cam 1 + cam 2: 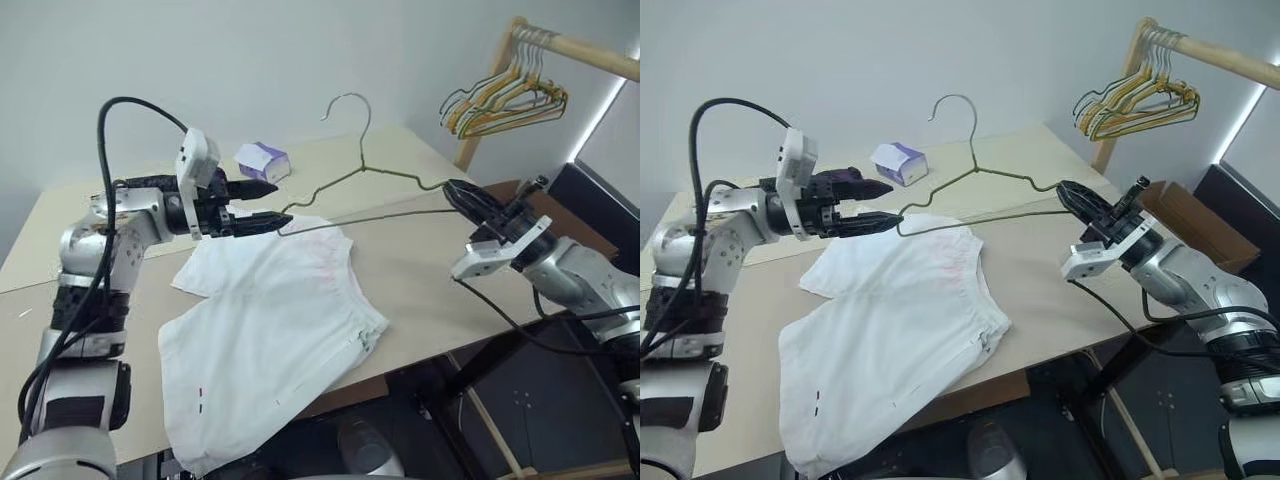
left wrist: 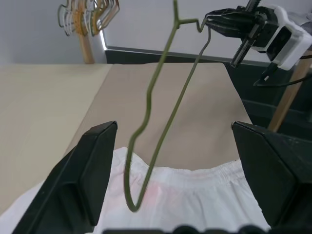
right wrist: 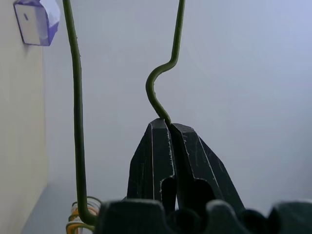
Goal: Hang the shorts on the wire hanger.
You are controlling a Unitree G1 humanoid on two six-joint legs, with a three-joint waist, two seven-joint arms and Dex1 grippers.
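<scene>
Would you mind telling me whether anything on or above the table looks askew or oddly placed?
Yes: the shorts lie skewed, one leg drooping over the table edge. The wire hanger is pinched at one corner by the right gripper, hook upward.

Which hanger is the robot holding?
The lone grey-green wire hanger above the table, pinched by the right gripper; the bunched yellow and green hangers hang on the wooden rail.

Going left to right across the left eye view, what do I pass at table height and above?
left gripper → purple box → wire hanger → right gripper → bunched hangers on the wooden rail.
</scene>
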